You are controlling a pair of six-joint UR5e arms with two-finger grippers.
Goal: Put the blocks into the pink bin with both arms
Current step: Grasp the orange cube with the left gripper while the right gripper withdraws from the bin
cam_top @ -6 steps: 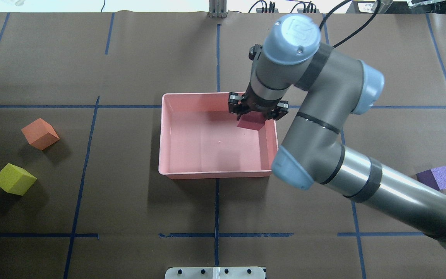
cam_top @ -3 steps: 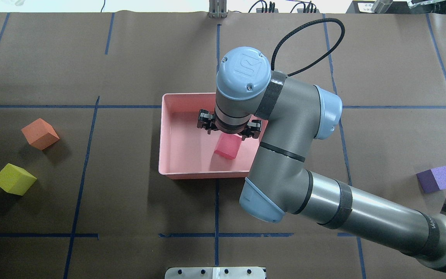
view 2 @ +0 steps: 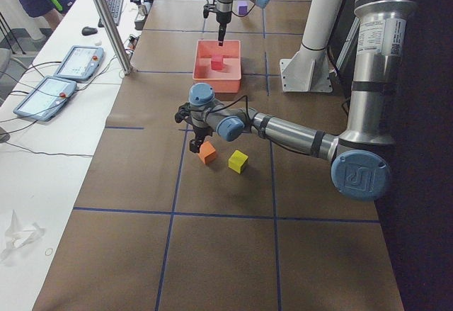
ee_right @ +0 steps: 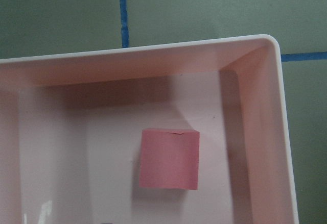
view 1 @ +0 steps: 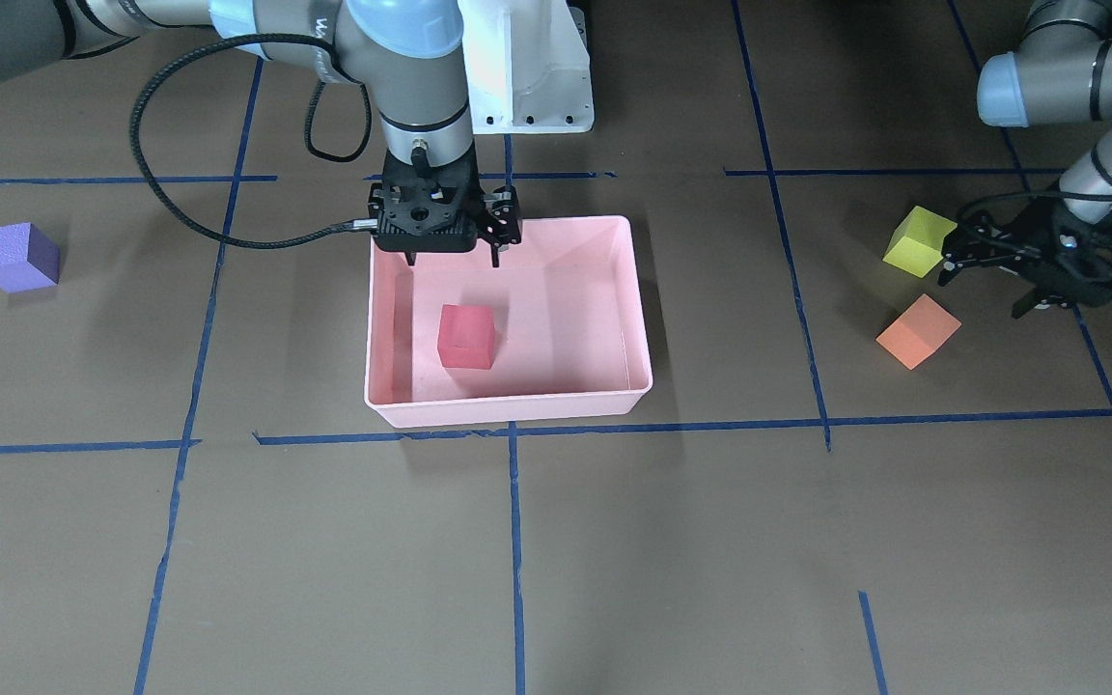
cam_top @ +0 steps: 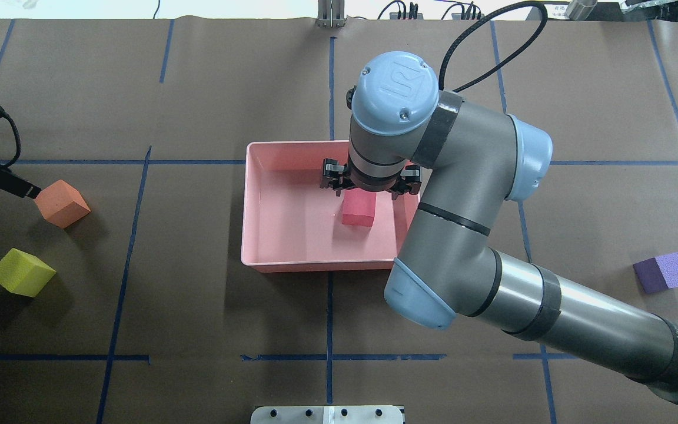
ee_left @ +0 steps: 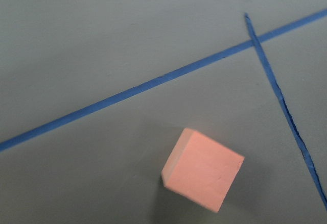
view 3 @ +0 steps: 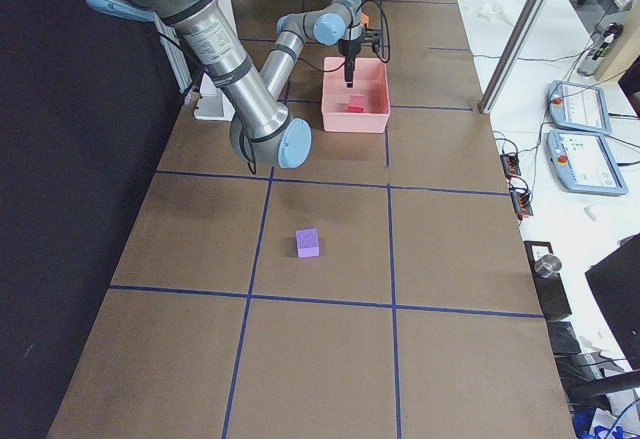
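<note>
On the brown paper-covered table [cam_top: 209, 94] marked with blue tape lines, seen from overhead, the shallow pale-pink plastic bin [cam_top: 249, 212] sits at the centre. The small red foam cube [cam_top: 358, 212] rests flat on the bin's floor, slightly toward 3 o'clock from the middle and clear of the walls. The right gripper [view 1: 453, 257] hangs directly above that cube, its black fingers spread apart and holding nothing, with open space between fingertips and cube.

Well out at 9 o'clock from the bin lies the orange foam cube [cam_top: 61, 204], turned at an angle to the tape lines. The yellow-green foam cube [cam_top: 21, 272] sits near it at its 7 o'clock, the two apart. The left gripper [view 1: 983, 290] is at the orange cube's 10 o'clock, fingers spread and empty, one fingertip [cam_top: 28, 191] just beside the cube's corner. Its wrist camera looks down on the orange cube.

The purple foam cube [cam_top: 665, 272] stands alone, far out near 3 o'clock from the bin.
</note>
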